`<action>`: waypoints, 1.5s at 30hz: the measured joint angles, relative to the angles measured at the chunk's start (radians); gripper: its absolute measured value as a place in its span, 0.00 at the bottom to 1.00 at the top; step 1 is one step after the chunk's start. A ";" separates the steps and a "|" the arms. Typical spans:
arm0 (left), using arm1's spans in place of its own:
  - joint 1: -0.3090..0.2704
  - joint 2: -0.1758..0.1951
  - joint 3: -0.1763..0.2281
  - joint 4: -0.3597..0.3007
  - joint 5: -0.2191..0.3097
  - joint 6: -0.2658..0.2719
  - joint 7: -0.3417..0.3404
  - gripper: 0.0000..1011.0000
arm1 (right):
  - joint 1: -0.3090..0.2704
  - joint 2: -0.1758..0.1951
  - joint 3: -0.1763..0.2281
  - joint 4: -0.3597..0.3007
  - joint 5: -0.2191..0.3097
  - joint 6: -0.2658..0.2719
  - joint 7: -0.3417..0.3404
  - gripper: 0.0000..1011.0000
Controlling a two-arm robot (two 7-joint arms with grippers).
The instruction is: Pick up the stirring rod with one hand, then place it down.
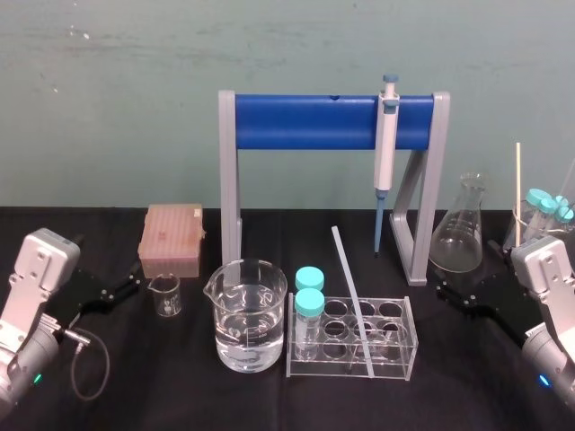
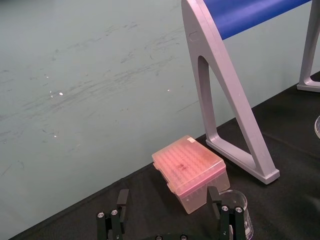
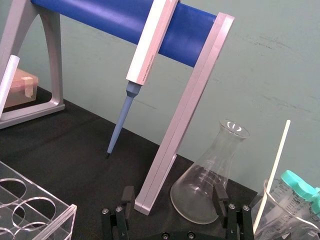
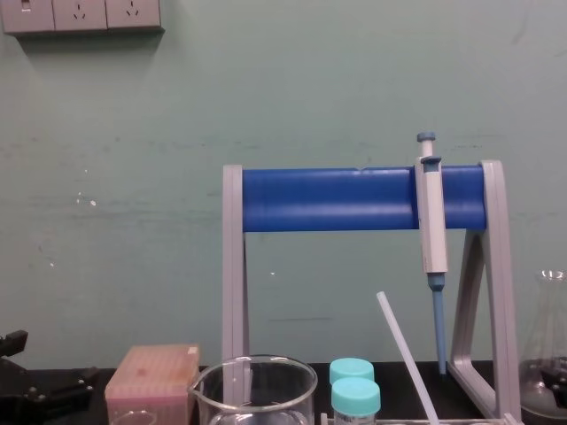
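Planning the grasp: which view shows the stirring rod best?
Head view: the stirring rod shows end to end, leaning across the rack. Chest view shows its upper part; right wrist view, one end at the edge.

stirring rod (image 4: 404,352): lower end cut off by chest view's bottom edge
big beaker (image 4: 207,398): base cut off, chest view
flask (image 4: 554,305): right side cut off, chest view
small beaker (image 2: 246,220): partly behind left gripper (image 2: 168,194), bottom cut off
capped tubes (image 1: 540,197): lower parts behind right arm (image 1: 548,268), head view
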 joint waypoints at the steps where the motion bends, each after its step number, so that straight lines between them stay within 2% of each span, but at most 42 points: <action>1: 0.000 0.000 0.000 0.000 0.000 0.000 0.000 0.99 | 0.000 0.000 0.000 0.000 0.000 0.000 0.000 0.99; 41: 0.000 0.000 0.000 0.000 0.000 0.000 0.000 0.99 | 0.000 0.000 0.000 0.000 0.000 0.000 0.000 0.99; 45: 0.000 0.000 0.000 0.000 0.000 0.000 0.000 0.99 | 0.000 -0.004 0.016 0.001 0.019 -0.003 0.026 0.99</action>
